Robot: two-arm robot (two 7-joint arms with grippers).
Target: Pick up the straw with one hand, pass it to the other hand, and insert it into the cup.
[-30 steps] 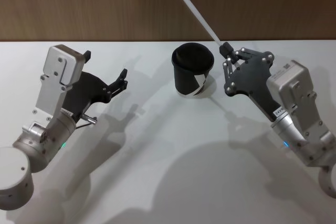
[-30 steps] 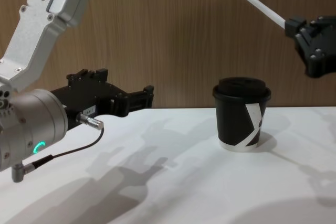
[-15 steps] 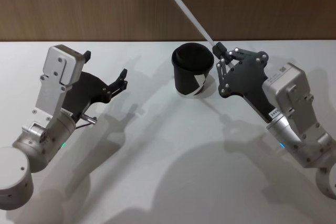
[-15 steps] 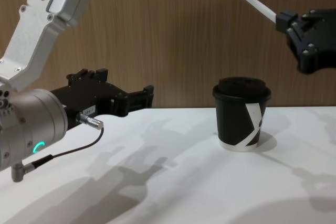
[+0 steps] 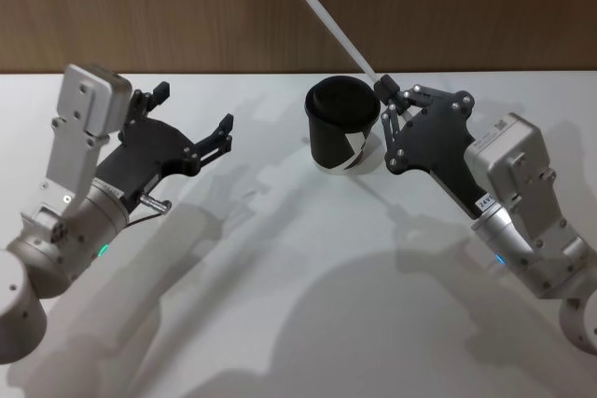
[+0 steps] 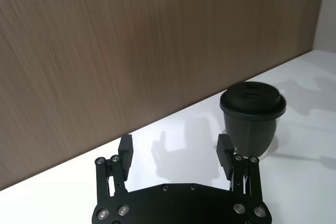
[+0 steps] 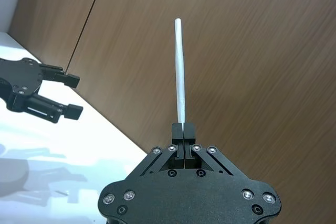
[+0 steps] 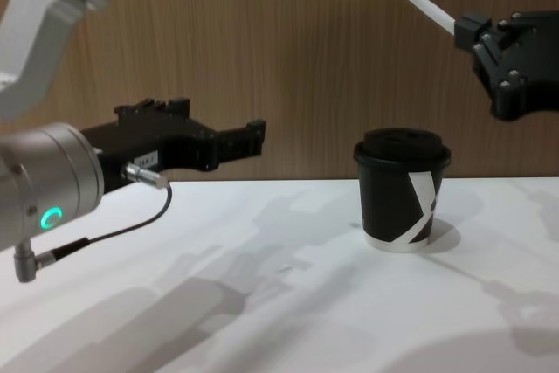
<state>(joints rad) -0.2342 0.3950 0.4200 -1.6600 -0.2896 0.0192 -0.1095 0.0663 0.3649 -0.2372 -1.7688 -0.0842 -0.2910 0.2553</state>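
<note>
Left end effector [image 5: 192,107] seemingly higher — straw [image 5: 322,11] aloft.

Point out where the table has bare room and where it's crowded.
Bare table lies between the left gripper and the cup, and across the near side. It is crowded just right of the cup, where the right gripper holds the straw raised.

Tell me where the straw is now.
Head view: the straw is aloft, pinched at its lower end by the right gripper just above the right side of the cup, slanting up toward the robot's left.
</note>
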